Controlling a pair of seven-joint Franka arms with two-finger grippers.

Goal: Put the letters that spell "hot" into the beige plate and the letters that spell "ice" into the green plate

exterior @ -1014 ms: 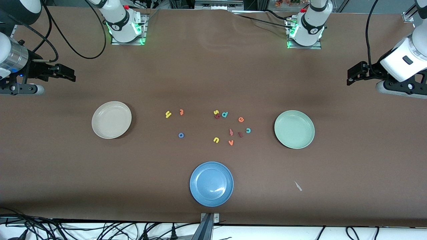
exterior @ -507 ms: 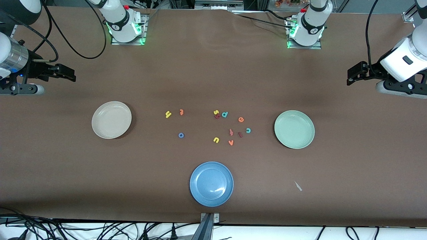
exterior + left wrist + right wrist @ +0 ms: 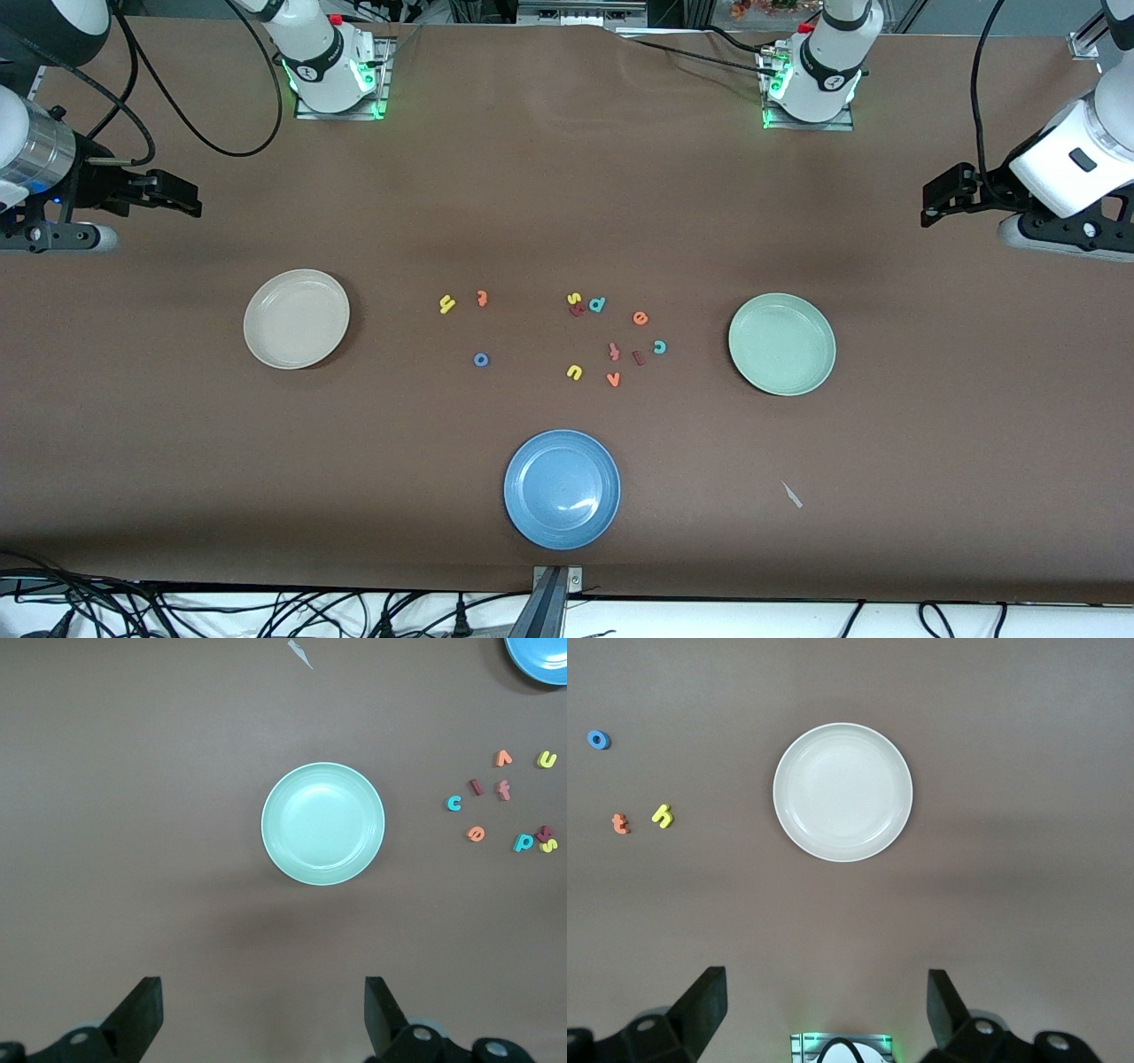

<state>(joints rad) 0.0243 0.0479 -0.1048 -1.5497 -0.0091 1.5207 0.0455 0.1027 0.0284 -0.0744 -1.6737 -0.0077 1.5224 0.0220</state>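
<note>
While both arms wait high at the table's ends, every foam letter lies loose on the brown table between the plates.

The left gripper (image 3: 261, 1019) hangs with fingers wide apart over bare table by the round pale mint-green plate (image 3: 782, 344); the right gripper (image 3: 827, 1014) hangs likewise spread by the round cream-beige plate (image 3: 297, 318). Only the front view shows both plates together, with the round blue plate (image 3: 562, 489) nearest the camera. The yellow h (image 3: 446, 304), orange t (image 3: 482, 298) and blue ring o (image 3: 481, 359) lie toward the beige plate. The orange e (image 3: 640, 317), teal c (image 3: 659, 346) and dark red bar i (image 3: 638, 358) lie toward the green plate, the bar's long axis running roughly toward the camera.
</note>
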